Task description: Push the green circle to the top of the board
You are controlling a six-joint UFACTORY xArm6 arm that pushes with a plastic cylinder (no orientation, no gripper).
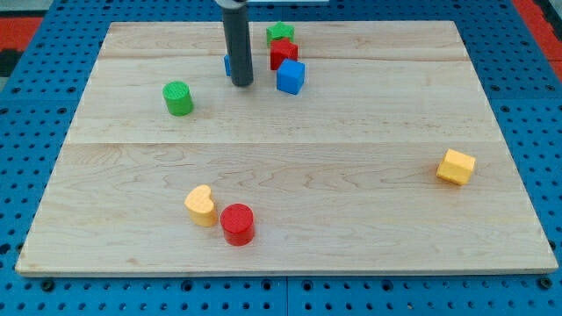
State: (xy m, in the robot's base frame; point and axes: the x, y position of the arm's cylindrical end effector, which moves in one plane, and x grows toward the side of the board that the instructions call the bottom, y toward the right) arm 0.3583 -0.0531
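The green circle (178, 97) is a short green cylinder on the wooden board (290, 175), at the upper left. My tip (242, 83) is the lower end of the dark rod, to the right of the green circle and apart from it. A blue block (227, 65) sits just behind the rod, mostly hidden. To the right of the tip stand a blue cube (291, 77), a red cube (283, 53) and a green star (280, 34), close together.
A yellow heart (201, 205) and a red cylinder (237, 223) touch each other near the view's bottom left. A yellow hexagonal block (456, 167) lies at the right. A blue pegboard surrounds the board.
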